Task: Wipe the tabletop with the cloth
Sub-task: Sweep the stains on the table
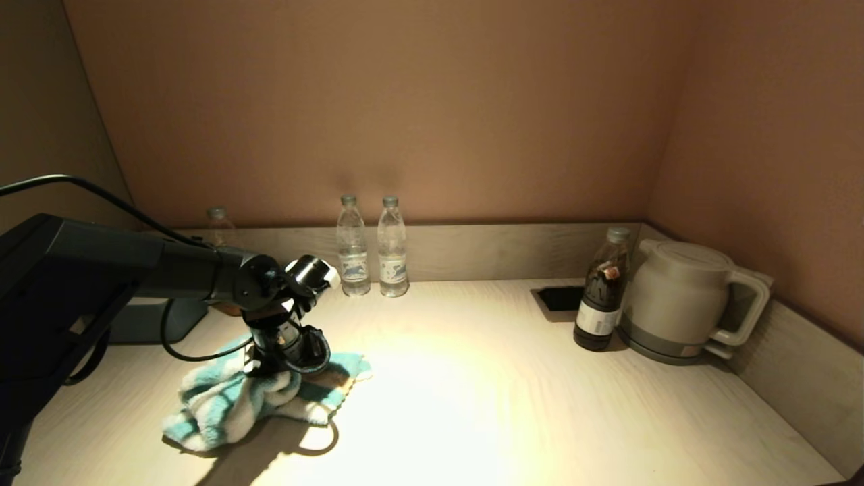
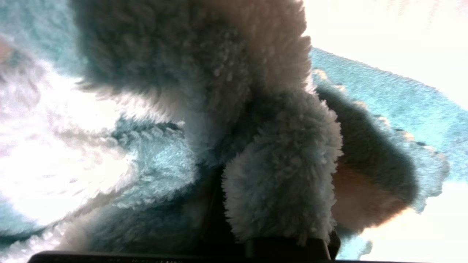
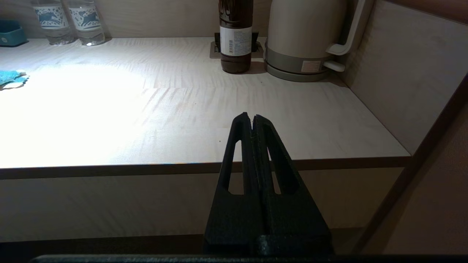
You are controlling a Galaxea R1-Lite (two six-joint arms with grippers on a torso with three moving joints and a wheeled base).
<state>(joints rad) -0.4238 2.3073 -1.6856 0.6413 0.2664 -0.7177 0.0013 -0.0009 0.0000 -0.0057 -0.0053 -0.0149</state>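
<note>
The teal-and-white striped cloth lies bunched on the left part of the pale wood-grain tabletop. My left gripper points steeply down into the cloth's top, shut on a fold of it. The fingertips are buried in the pile. In the left wrist view the fluffy cloth fills nearly everything, with a thick fold right at the jaws. My right gripper is shut and holds nothing. It hangs in front of the tabletop's front edge. One corner of the cloth shows far off to its side.
Two clear water bottles stand against the grey back rim, a third behind my left arm. A dark bottle, a beige kettle and a dark cutout sit at the back right. A blue box stands at the back left.
</note>
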